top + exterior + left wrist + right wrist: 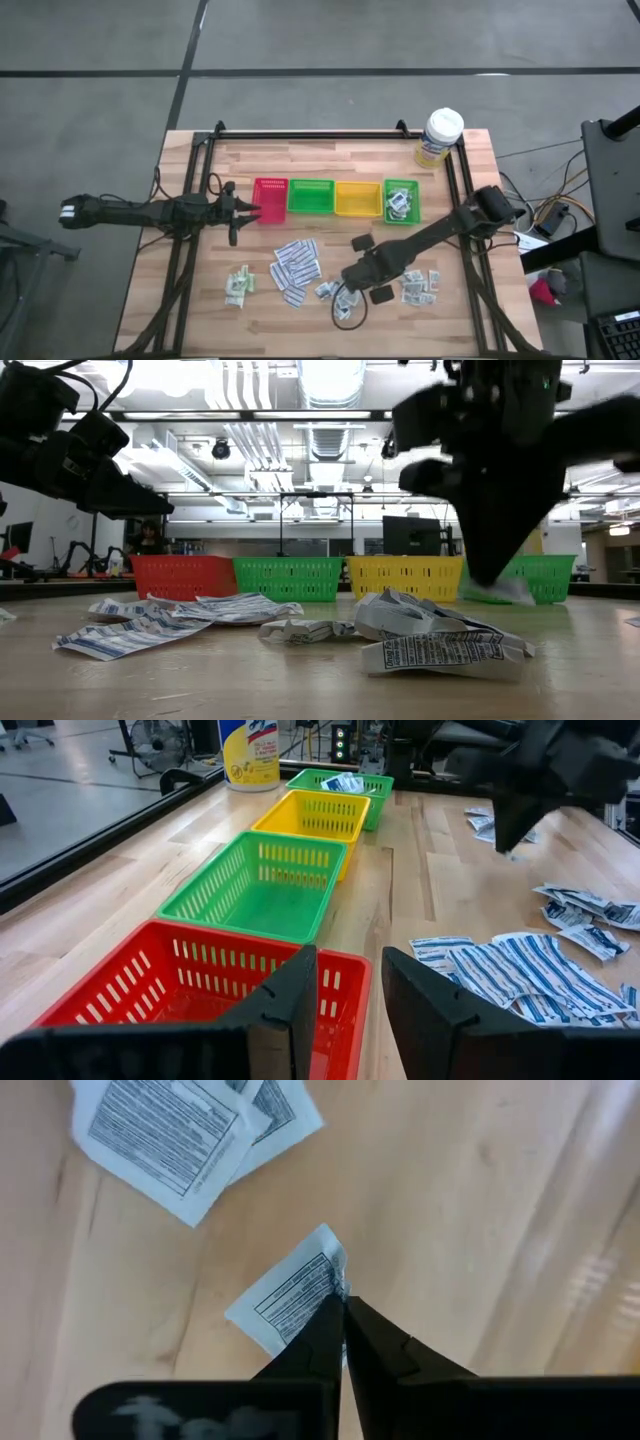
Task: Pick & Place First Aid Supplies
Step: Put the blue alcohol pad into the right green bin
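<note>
At six o'clock on the wooden table [470, 300], right gripper [343, 1302] pinches shut on one small white printed paper packet [285, 1298], pick step under way; next, lift toward twelve o'clock trays; left gripper [348, 982], fingers parted, empty, waits at red plastic tray [180, 982].

Setting: robotics laboratory or workshop. Evidence: light butcher-block wooden table [330, 300] bounded by a black metal frame [310, 134], standing on grey polished concrete floor [100, 60]; open ceiling with white fluorescent strip lights [330, 378] and exposed ducting; dark flat monitor [410, 535] and further equipment benches behind; loose cables [560, 200] beside the table.
</note>
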`<action>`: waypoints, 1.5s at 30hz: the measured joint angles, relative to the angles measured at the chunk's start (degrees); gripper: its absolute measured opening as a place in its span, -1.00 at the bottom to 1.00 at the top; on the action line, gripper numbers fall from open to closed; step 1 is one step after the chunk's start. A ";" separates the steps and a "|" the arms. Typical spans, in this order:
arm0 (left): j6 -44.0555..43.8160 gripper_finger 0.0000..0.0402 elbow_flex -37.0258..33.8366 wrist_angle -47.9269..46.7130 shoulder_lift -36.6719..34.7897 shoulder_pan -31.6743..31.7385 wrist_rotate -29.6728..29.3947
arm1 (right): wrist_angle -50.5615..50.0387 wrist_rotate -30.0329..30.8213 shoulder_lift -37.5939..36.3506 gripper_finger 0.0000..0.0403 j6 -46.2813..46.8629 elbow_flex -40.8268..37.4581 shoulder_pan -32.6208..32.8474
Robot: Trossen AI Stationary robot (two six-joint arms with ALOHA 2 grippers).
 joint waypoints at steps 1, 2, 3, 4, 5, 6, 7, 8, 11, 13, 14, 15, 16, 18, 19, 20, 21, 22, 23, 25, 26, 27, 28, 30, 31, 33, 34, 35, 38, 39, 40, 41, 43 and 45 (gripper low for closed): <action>0.02 -0.44 0.00 0.00 0.00 0.00 0.00 | -1.21 0.00 -0.72 -0.96 0.39 0.02 0.00; 0.01 -0.44 0.00 0.00 0.00 0.00 0.00 | -2.41 0.04 -1.48 -0.96 1.21 0.01 0.00; 0.00 -0.44 0.00 0.00 0.00 0.00 0.00 | -3.44 0.31 -2.55 -0.96 2.16 0.02 0.01; 0.01 -0.44 0.00 0.00 0.00 0.00 0.00 | -4.84 1.08 -3.76 -0.96 3.22 0.03 0.05; 0.00 -0.44 0.00 0.00 0.00 0.00 0.00 | -6.36 1.89 -4.92 -0.96 4.39 0.04 0.07; 0.02 -0.44 0.00 0.00 0.00 0.00 0.00 | -7.58 2.88 -6.13 -0.96 5.86 0.04 0.07; 0.02 -0.44 0.00 0.00 0.00 0.00 0.00 | -8.69 3.90 -7.34 -0.96 7.41 0.04 0.04; 0.02 -0.44 0.00 0.00 0.00 0.00 0.00 | -10.02 5.14 -8.44 -0.96 9.12 0.04 0.04; 0.02 -0.44 0.00 0.00 0.00 0.00 0.00 | -12.83 9.50 -12.34 -0.96 14.33 0.04 0.04; 0.02 -0.44 0.00 0.00 0.00 0.00 0.00 | -14.64 12.00 -14.98 -0.96 17.74 0.04 0.04; 0.02 -0.44 0.00 0.00 0.00 0.00 0.00 | -15.19 13.36 -16.24 -0.96 19.45 0.04 0.04; 0.02 -0.44 0.00 0.00 0.00 0.00 0.00 | -15.85 14.85 -17.44 -0.96 21.25 0.04 0.04; 0.01 -0.44 0.00 0.00 0.00 0.00 0.00 | -16.57 16.42 -18.51 -0.96 23.00 0.04 0.04; 0.02 -0.44 0.00 0.00 0.00 0.00 0.00 | -17.77 19.86 -20.85 -0.96 26.48 0.04 0.02; 0.00 -0.44 0.00 0.00 0.00 0.00 0.00 | -18.58 21.50 -21.91 -0.96 28.22 0.04 0.02; 0.02 -0.44 0.00 0.00 0.00 0.00 0.00 | -19.45 22.99 -22.86 -0.96 29.79 0.04 0.02; 0.02 -0.44 0.00 0.01 0.00 0.00 0.00 | -20.23 24.50 -23.69 -0.96 31.38 0.04 0.00; 0.02 -0.44 0.00 0.02 0.00 0.00 0.00 | -21.15 25.97 -24.43 -0.96 32.99 0.04 0.00; 0.01 -0.44 0.00 0.00 0.00 0.00 0.00 | -22.32 27.20 -25.08 -0.96 34.58 0.04 0.00; 0.02 -0.44 0.00 0.02 0.00 0.00 0.00 | -24.65 29.32 -26.38 -0.96 37.96 0.04 -0.09; 0.00 -0.44 0.00 0.00 0.00 0.00 0.00 | -25.94 30.34 -26.90 -0.96 39.90 0.04 -0.19; 0.01 -0.44 0.00 0.01 0.00 0.00 0.00 | -27.30 31.11 -27.35 -0.96 41.85 0.04 -0.41; 0.02 -0.44 0.00 0.02 0.00 0.00 0.00 | -28.44 31.57 -27.72 -0.96 43.71 0.04 -0.67; 0.01 -0.44 0.00 0.02 0.00 0.00 0.00 | -30.69 31.70 -28.09 -0.96 46.71 0.04 -1.49; 0.00 -0.44 0.00 0.02 0.00 0.00 0.00 | -31.69 31.74 -28.27 -0.96 47.88 0.04 -1.83; 0.01 -0.44 0.00 0.02 0.00 0.00 0.00 | -33.39 31.78 -28.45 -0.96 49.62 0.03 -2.92; 0.01 -0.44 0.00 0.02 0.00 0.00 0.00 | -33.95 31.80 -28.47 -0.96 49.76 -0.05 -3.49; 0.00 -0.44 0.00 0.02 0.00 0.00 0.00 | -34.35 31.80 -28.45 -0.96 49.68 -0.13 -4.05; 0.00 -0.44 0.00 0.02 0.00 0.00 0.00 | -34.56 31.79 -28.43 -0.96 48.40 -0.48 -6.01; 0.00 -0.44 0.00 0.02 0.00 0.00 0.00 | -34.54 31.75 -28.43 -0.96 47.90 -0.58 -6.71; 0.00 -0.44 0.00 0.02 0.00 0.00 0.00 | -34.53 31.53 -28.43 -0.96 47.16 -0.66 -7.46; 0.00 -0.44 0.00 0.02 0.00 0.00 0.00 | -34.54 31.31 -28.43 -0.96 46.55 -0.72 -8.18; 0.01 -0.44 0.00 0.02 0.00 0.00 0.00 | -34.55 31.23 -28.43 -0.96 45.39 -0.81 -9.60; 0.02 -0.44 0.00 0.02 0.00 0.00 0.00 | -34.53 31.14 -28.43 -0.96 43.92 -0.82 -10.94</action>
